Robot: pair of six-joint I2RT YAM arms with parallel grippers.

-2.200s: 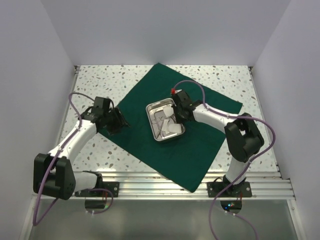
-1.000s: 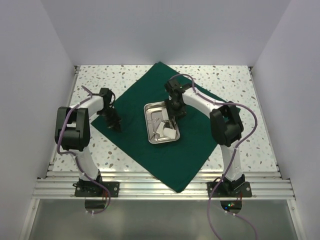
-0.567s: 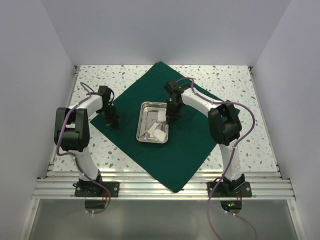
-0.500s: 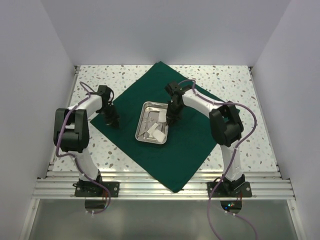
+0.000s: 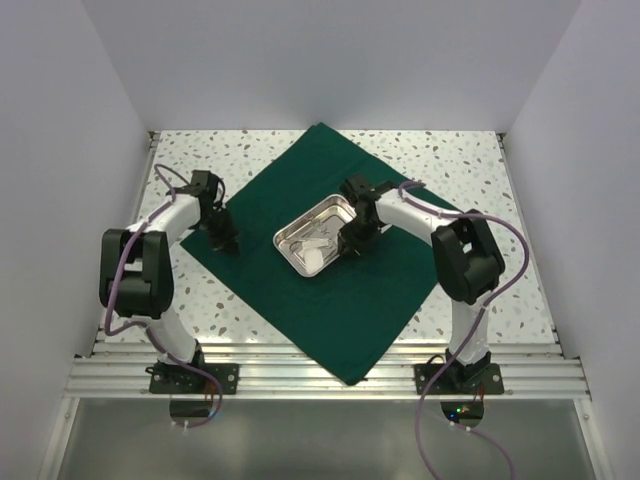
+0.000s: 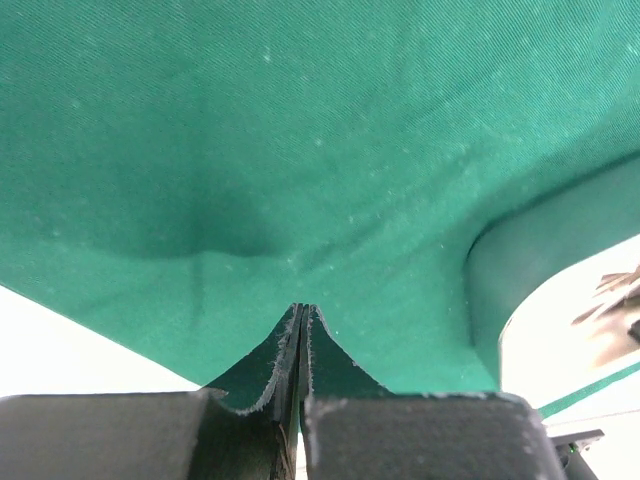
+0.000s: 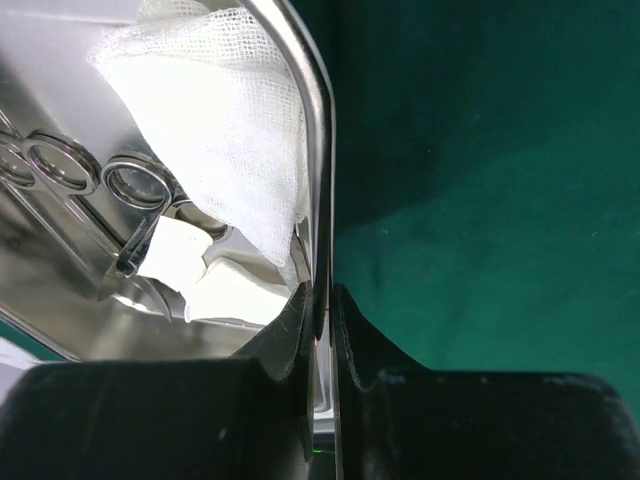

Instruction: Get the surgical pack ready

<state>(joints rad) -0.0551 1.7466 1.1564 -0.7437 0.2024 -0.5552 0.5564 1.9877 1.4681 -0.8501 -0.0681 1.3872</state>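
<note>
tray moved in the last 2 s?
Yes. The steel tray, pinched by the right gripper, has turned from roughly square with the front rail to diagonal.

Counted one dark green fabric drape (image 5: 330,290), one shiny rectangular steel tray (image 5: 303,216), at least two white gauze pads (image 7: 230,130), and at least four steel ring handles (image 7: 130,180). Couldn't tell how many instruments, honestly. Plus two white robot arms (image 5: 175,215).
</note>
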